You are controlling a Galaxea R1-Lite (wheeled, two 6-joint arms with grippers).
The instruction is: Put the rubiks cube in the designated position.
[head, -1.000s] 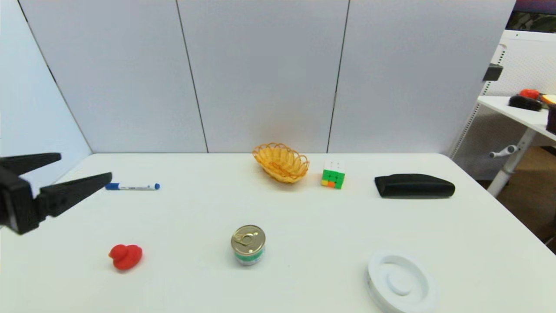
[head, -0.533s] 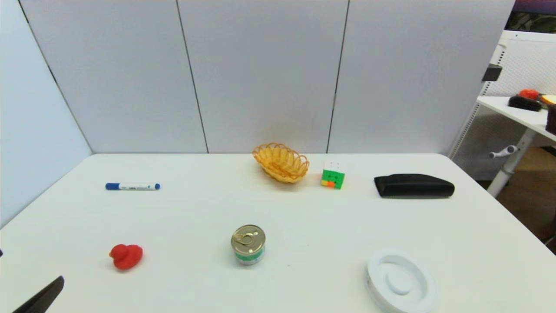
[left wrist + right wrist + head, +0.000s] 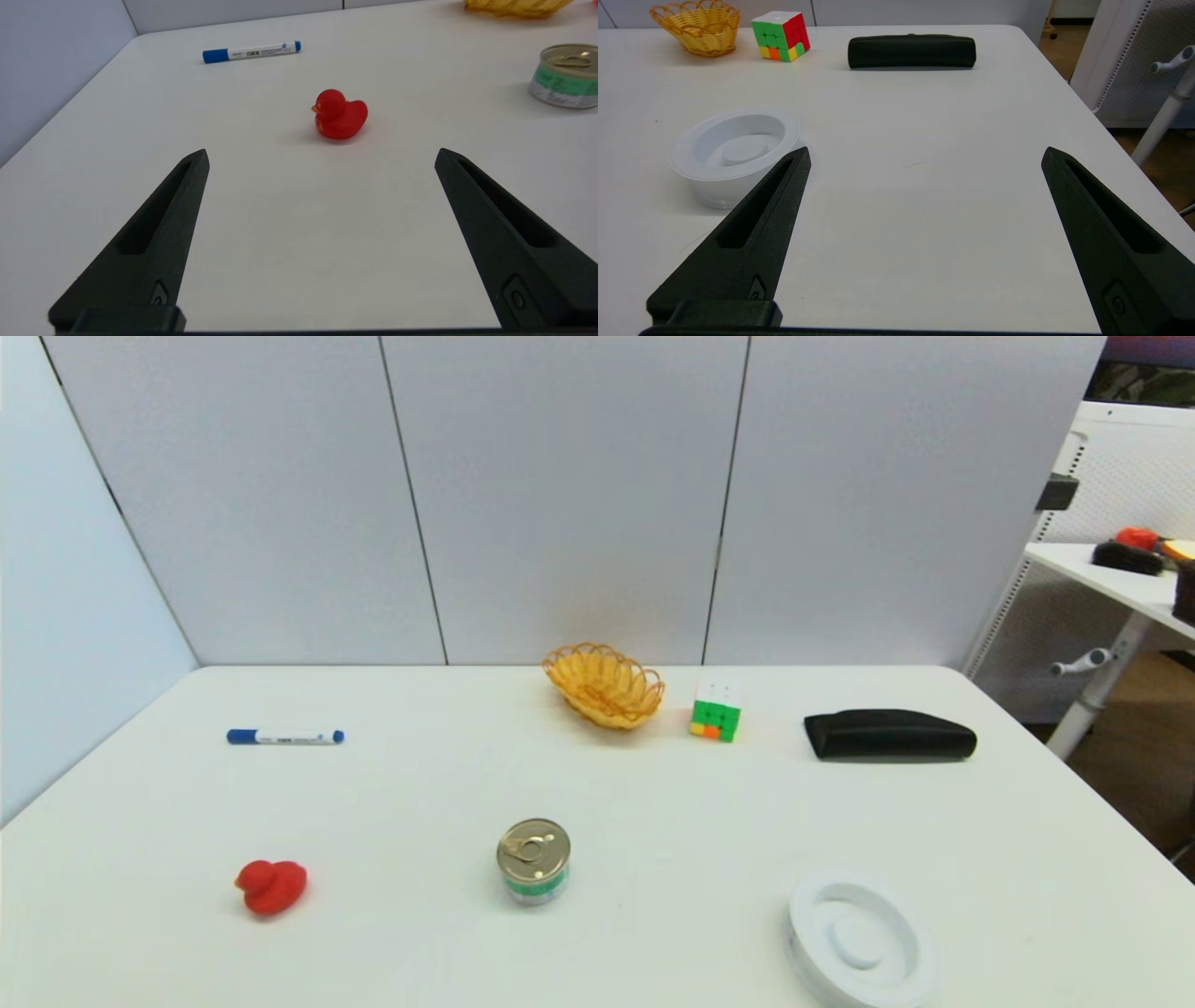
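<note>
Your rubiks cube (image 3: 716, 709) sits near the table's (image 3: 653, 821) far edge, a little right of centre, just beside the woven yellow basket (image 3: 605, 685) on one side and apart from the black case (image 3: 891, 735) on the other. It rests flat, white face up, green face towards you, and nothing touches it.

Neither arm shows in the head view. Your right gripper (image 3: 924, 156) hangs low over the near right part of the table, its fingers spread wide and empty, with the white round dish (image 3: 735, 151) just beside one finger. From there the cube lies ahead towards the far edge and off to the robot's left, past the dish.

Your left gripper (image 3: 322, 156) is also spread wide and empty, over the near left corner, facing the red duck (image 3: 339, 115).

The right arm looks the nearer one. A cube has no long axis, so you would likely square the fingers to two opposite faces.
</note>
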